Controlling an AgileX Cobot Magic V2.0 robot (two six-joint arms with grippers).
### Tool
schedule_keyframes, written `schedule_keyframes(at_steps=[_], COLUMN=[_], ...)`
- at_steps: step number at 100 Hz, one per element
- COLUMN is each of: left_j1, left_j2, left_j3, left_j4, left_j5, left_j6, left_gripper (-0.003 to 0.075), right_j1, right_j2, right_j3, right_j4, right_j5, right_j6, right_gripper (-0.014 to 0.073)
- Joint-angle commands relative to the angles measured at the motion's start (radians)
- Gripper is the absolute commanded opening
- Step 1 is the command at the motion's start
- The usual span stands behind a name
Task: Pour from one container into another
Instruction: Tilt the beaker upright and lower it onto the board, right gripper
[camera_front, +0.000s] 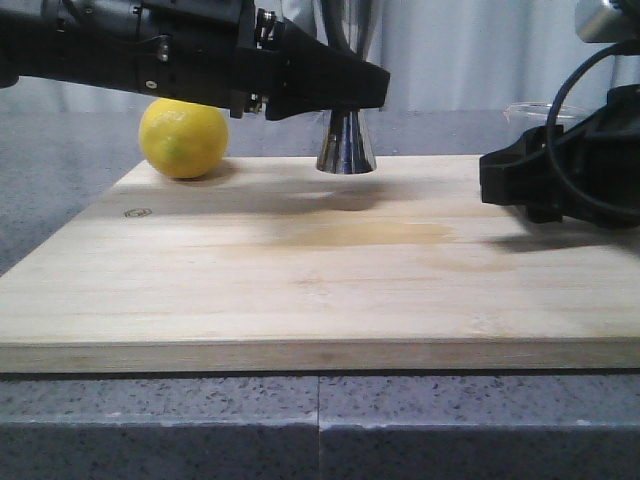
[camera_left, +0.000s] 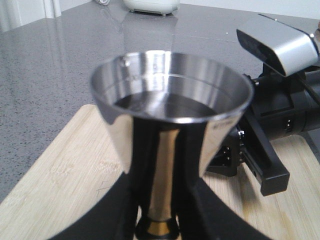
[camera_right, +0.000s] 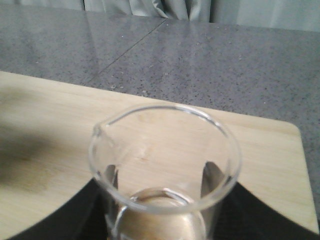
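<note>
Above wooden board (camera_front: 300, 250): steel jigger (camera_front: 346, 145) held upright near far edge, right of lemon (camera_front: 184, 138), left gripper (camera_left: 157, 220) clamped around its waist; holds liquid, dark in left wrist view. Right of jigger, well apart: glass beaker (camera_right: 165, 165) grasped by right gripper (camera_right: 162, 220), upright, apparently empty. Judged: pour done or nearly

A small dark stamped mark sits on the wooden board (camera_front: 137, 213) near its far left corner, too small to read. Faint engraved marks inside the jigger (camera_left: 170, 95) are illegible.
</note>
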Motion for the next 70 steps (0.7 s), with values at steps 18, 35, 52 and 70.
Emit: schedule_keyframes(at_steps=[18,35,52,70], left_j1=[-0.008,-0.008,-0.008,-0.008], left_j2=[-0.044,-0.044,-0.044,-0.044], left_j3=[-0.029,-0.029,-0.029,-0.029], left_j4=[-0.069,-0.069,-0.069,-0.067], left_j5=[0.056,0.056,0.054,0.047], left_j6=[-0.006,-0.006,-0.006,0.001], left_gripper=[0.0134,0.0134,0.0134,0.0134], right_j1=[0.000,0.000,0.000,0.000], right_j2=[-0.018,-0.039,-0.148,-0.315], right_j3=[-0.021,-0.021,-0.021,-0.021], right_j4=[-0.015,-0.021,-0.032,-0.034], right_j5=[-0.089,-0.109,-0.075,0.051], right_j6=[0.002,0.002,0.002,0.000], right_gripper=[0.0432,0.0572,0.0575,0.0575])
